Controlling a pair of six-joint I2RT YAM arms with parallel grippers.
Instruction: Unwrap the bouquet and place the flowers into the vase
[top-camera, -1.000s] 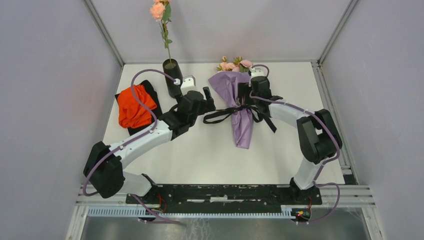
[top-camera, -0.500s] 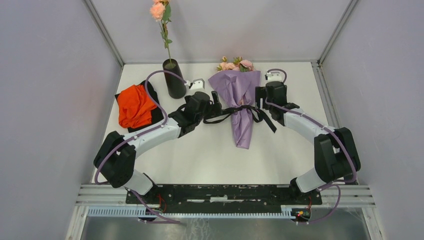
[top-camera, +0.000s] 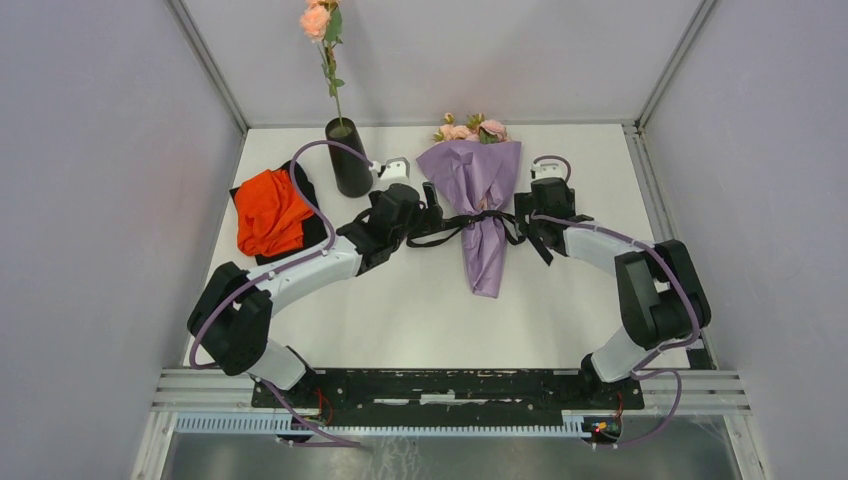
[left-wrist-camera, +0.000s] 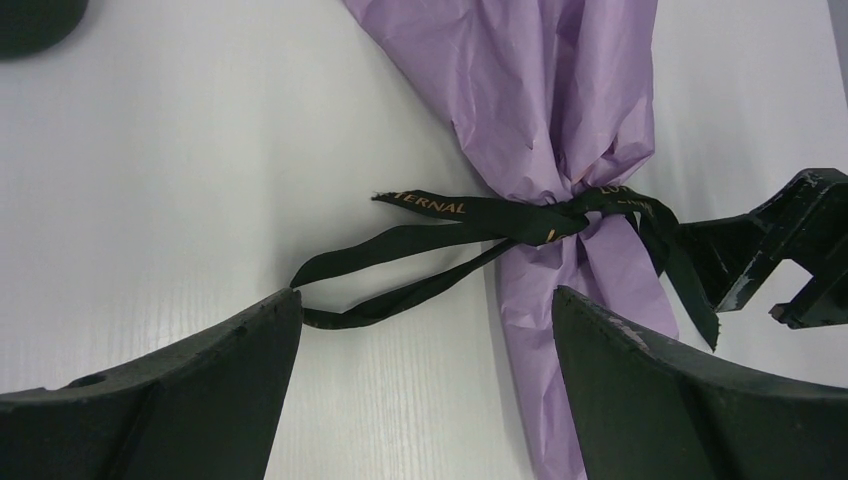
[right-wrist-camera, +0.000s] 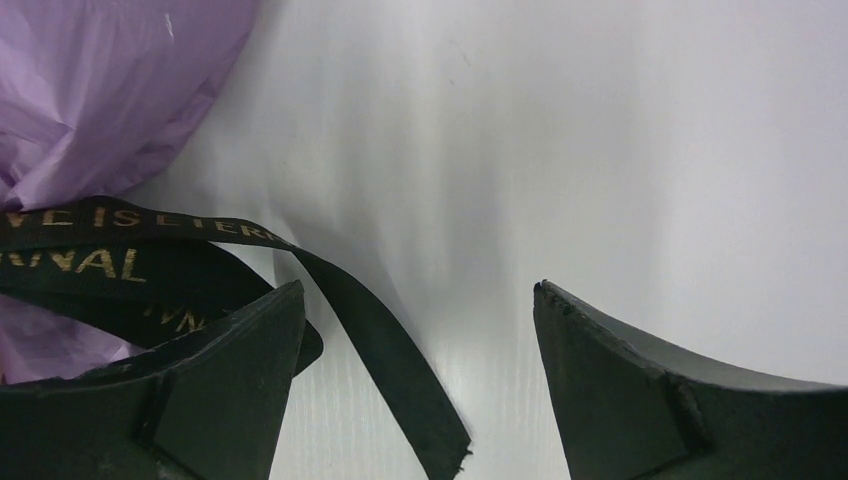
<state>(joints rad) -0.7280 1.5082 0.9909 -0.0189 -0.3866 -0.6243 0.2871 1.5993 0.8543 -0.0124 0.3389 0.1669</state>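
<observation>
My left gripper gaped empty, the bouquet just ahead with its ribbon loops nearest. My right gripper, wide and empty too, straddled a tail (to untie from both sides, I reckoned).

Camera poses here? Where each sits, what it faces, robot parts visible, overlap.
Top external: above and behind the arms, looking down on the table; both arms and bases show.
Left wrist: on the left arm, facing the bouquet and its ribbon; open left gripper frames them.
Right wrist: low over the table, facing ribbon tails; open right gripper shows.
Shared: both wrist views show the ribbon and bouquet.
</observation>
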